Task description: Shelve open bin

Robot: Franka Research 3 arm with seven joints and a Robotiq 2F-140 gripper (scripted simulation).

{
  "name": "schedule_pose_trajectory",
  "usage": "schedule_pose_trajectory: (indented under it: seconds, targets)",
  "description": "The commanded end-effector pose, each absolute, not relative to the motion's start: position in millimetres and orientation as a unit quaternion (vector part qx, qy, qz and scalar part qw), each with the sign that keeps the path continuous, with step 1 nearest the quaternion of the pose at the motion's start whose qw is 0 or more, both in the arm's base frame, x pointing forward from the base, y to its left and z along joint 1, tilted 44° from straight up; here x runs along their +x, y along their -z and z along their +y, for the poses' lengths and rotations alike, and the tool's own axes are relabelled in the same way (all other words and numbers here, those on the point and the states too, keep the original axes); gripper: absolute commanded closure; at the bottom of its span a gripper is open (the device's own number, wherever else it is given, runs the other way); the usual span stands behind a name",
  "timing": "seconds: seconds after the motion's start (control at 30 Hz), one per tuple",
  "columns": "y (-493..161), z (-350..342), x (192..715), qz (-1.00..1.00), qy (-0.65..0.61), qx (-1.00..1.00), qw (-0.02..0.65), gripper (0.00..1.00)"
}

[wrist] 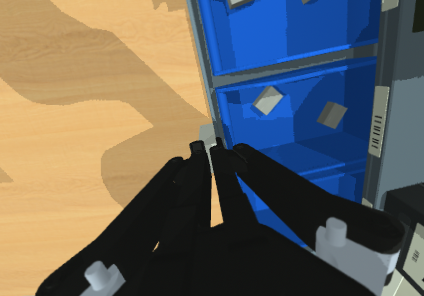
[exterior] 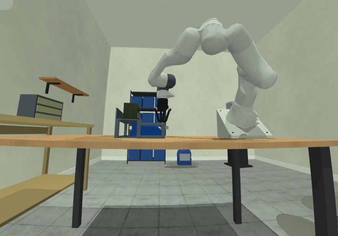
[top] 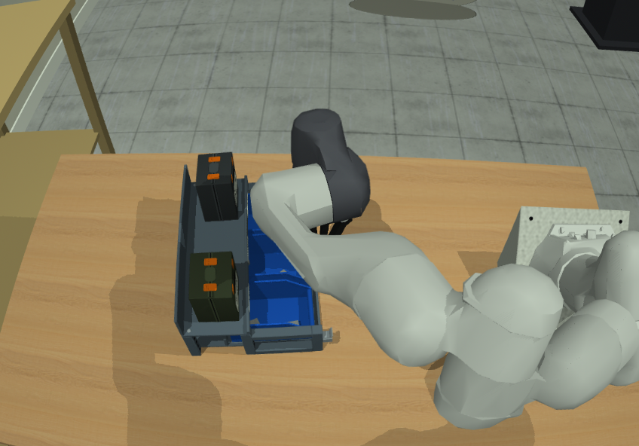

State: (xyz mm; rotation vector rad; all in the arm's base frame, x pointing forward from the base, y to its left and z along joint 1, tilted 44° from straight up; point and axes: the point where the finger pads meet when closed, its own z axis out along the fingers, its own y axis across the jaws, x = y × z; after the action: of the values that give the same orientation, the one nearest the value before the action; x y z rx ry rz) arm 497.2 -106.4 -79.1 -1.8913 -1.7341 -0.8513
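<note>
My gripper (exterior: 162, 120) (wrist: 208, 134) is shut on a small light-grey part between its fingers. It points down at the shelf's front edge, beside the front of the middle bin; whether it touches is unclear. Three blue open bins stand in a row on the grey shelf (top: 283, 331) (exterior: 152, 124). The near bin (top: 281, 304) (wrist: 260, 33) and the middle bin (top: 271, 259) (wrist: 312, 95) each show two grey parts and look level. The far bin (wrist: 345, 188) is mostly hidden by the fingers and arm, so its parts and seating cannot be told. No bin shows on the table (top: 412, 183).
A black case (top: 218, 199) and an olive case (top: 214, 297) (exterior: 130, 110) stand on the shelf's upper board (top: 214, 234) behind the bins. A small grey tab (top: 327, 334) sticks out at the shelf's near front corner. The arm's forearm passes over the row.
</note>
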Motion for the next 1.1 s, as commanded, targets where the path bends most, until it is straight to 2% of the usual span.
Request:
schedule_pose_trajectory:
  seconds: [0.0, 0.53, 1.07]
  targets:
    - [76, -109, 491, -0.629, 0.308, -0.679, 0.218, 1.0]
    - [72, -113, 488, -0.629, 0.308, -0.679, 0.218, 1.0]
    - [42, -142, 482, -0.629, 0.308, -0.679, 0.218, 1.0]
